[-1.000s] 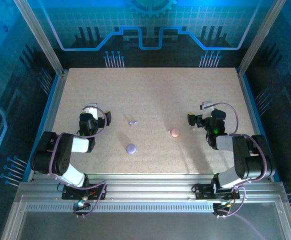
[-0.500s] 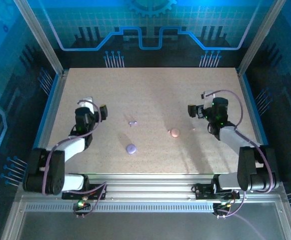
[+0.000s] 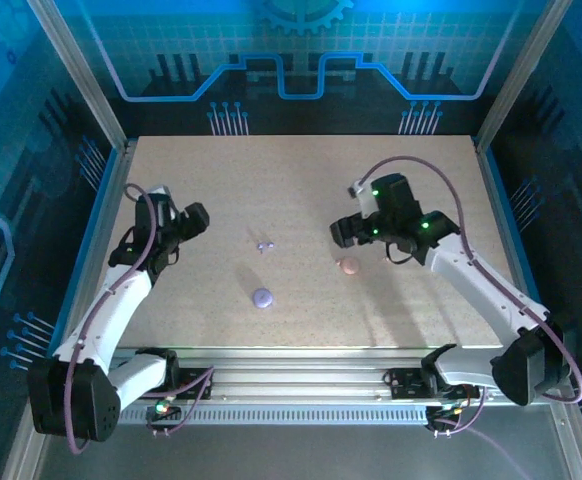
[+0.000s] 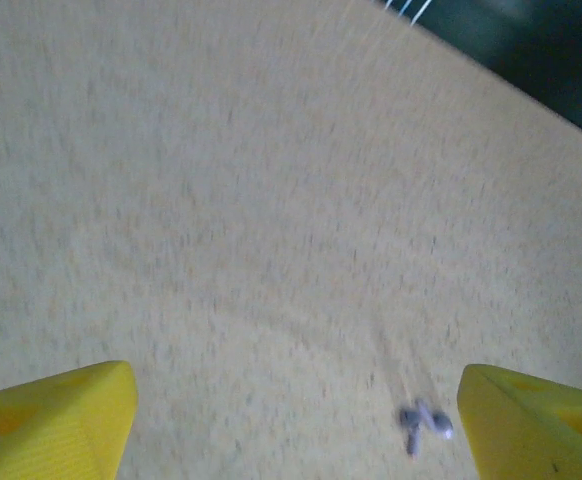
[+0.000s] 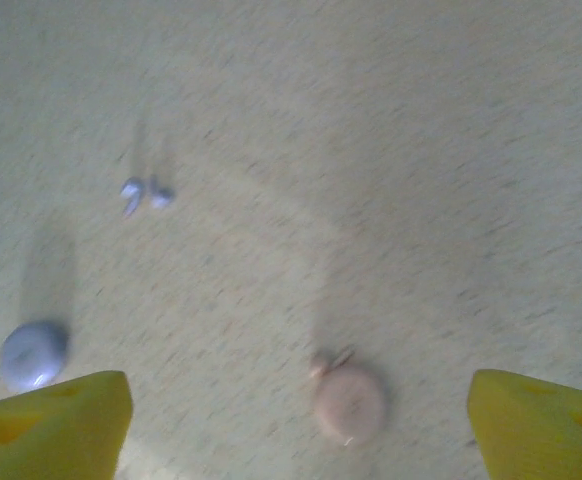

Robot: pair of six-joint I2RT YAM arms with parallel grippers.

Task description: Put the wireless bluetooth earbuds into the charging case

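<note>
- We see the earbuds (image 3: pixel 264 244) as two tiny pale lilac pieces, stubby and whitish where light catches them, lying close together on the bare table (image 3: pixel 301 180), left of its middle.
- In the right wrist view the earbuds (image 5: pixel 143 193) lie side by side; whether they touch we cannot tell.
- A round lavender case (image 3: pixel 262 297) sits nearer the arm bases, well apart from them; a round pink case (image 3: pixel 349 265) lies off to the right.
- Our left claw (image 4: pixel 296 420) has its yellow fingers (image 4: pixel 51 420) spread wide with nothing between them, the earbuds (image 4: pixel 424 424) just inside the right one.
- Our right claw (image 5: pixel 301 420) is likewise spread and empty, above the pink case (image 5: pixel 349 402).
</note>
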